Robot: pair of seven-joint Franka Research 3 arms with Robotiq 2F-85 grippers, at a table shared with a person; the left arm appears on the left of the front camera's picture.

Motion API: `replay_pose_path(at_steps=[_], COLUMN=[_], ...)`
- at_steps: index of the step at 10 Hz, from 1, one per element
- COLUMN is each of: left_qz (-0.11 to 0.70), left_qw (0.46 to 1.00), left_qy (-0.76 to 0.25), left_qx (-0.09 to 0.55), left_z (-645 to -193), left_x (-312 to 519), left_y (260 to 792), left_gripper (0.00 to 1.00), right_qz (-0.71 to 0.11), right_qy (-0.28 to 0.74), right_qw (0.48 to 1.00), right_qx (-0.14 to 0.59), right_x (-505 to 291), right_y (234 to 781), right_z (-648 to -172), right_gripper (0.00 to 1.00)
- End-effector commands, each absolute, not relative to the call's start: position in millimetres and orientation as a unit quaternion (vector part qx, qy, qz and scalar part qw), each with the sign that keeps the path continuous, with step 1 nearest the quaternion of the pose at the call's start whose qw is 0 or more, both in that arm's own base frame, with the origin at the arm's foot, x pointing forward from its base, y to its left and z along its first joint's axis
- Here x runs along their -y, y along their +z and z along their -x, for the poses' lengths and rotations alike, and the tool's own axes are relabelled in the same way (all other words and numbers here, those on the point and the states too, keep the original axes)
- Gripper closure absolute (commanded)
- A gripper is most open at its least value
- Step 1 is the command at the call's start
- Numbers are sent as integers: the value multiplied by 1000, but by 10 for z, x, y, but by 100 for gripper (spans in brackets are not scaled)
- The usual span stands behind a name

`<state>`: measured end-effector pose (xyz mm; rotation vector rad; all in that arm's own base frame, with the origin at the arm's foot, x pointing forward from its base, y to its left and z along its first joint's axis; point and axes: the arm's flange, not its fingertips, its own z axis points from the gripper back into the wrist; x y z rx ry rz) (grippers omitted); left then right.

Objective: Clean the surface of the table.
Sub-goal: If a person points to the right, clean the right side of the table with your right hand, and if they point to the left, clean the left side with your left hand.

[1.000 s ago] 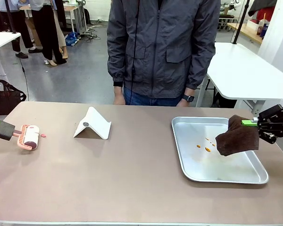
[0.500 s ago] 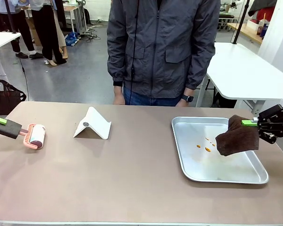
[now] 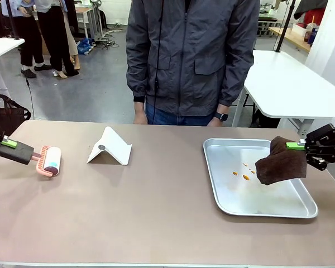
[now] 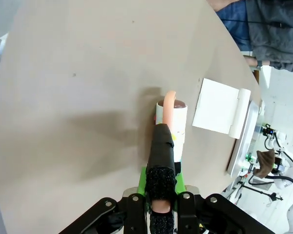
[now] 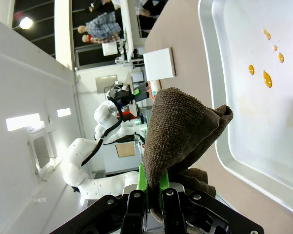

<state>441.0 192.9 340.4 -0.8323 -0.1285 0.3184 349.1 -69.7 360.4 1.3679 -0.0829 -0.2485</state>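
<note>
Two grips: left fingers (image 4: 136,212) pinch lint roller (image 3: 50,161), right fingers (image 5: 135,209) pinch cloth (image 3: 280,163).

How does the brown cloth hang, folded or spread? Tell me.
Folded: the brown cloth hangs bunched from the shut right pincer, over the tray.

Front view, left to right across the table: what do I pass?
Left gripper → pink lint roller → white folded stand → orange drops → brown cloth → right gripper.
</note>
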Motion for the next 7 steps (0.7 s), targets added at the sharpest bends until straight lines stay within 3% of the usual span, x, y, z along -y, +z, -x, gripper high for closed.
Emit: replay_pose_path(at_steps=[1,3,7], left_qz=[361,369,458], left_qw=[922,922,882], left_qy=[133,111,70], left_qx=[42,43,88], left_z=[-4353,-4391,-4265], left_x=[-1737,-1578,-1540], left_y=[3151,3163,3575], left_gripper=[78,78,78], right_qz=[-630,-630,-630], right_qy=[-115,-115,-115], right_qw=[767,767,767], right_qx=[33,33,33], right_x=[686,686,686], right_y=[3641,3641,3641], right_z=[-3480,-3480,-3480], right_gripper=[100,100,100])
